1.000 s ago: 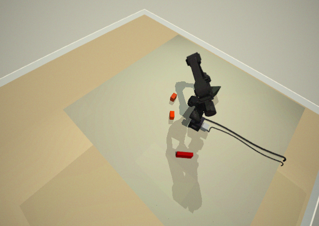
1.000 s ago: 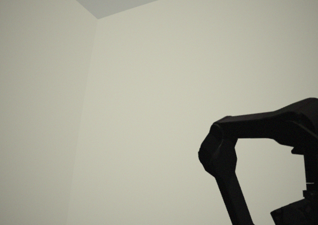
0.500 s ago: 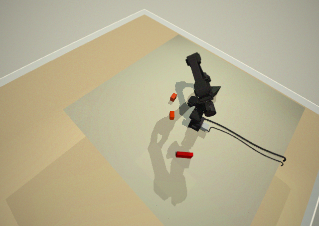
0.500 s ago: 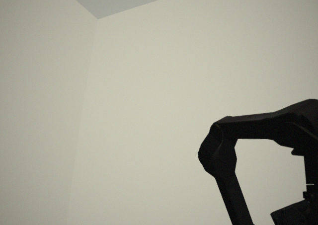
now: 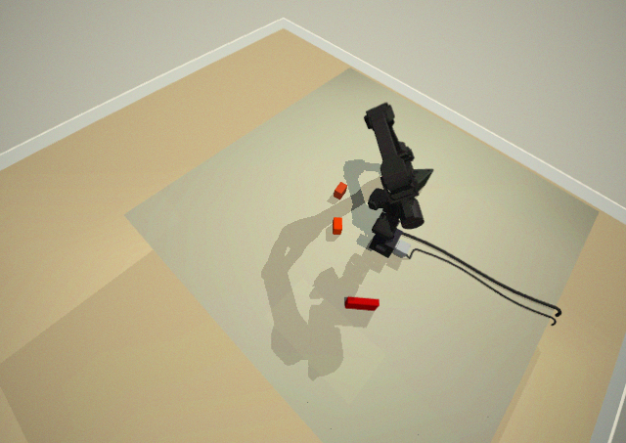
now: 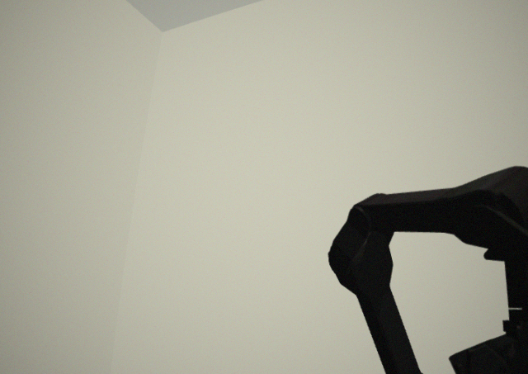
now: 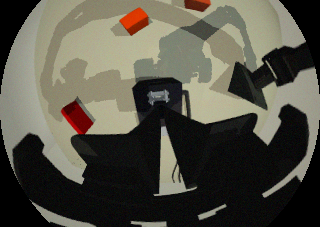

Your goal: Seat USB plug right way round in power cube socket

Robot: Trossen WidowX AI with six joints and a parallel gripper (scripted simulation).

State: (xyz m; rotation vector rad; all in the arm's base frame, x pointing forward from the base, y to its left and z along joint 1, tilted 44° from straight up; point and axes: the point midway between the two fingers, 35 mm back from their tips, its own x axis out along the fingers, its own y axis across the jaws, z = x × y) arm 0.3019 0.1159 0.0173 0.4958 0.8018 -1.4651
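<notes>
The black power cube (image 5: 380,247) (image 7: 172,89) stands on the mat. In the wrist view a light grey metallic fitting (image 7: 158,96) shows on its top face, in front of my fingertips. My gripper (image 7: 162,111) is over the cube's top, its fingertips nearly together at the near edge of that fitting. It is shut on the USB plug, which is almost wholly hidden by the fingers. How deep the plug sits and which way round it is cannot be seen. The exterior view shows only parts of the arm.
A white block (image 5: 403,247) adjoins the cube, and two black cables (image 5: 480,272) run off to the right. Two orange blocks (image 5: 339,190) (image 5: 336,225) and a red bar (image 5: 362,303) lie on the pale mat (image 5: 201,210). A dark wedge (image 5: 424,178) (image 7: 245,87) stands beside the arm.
</notes>
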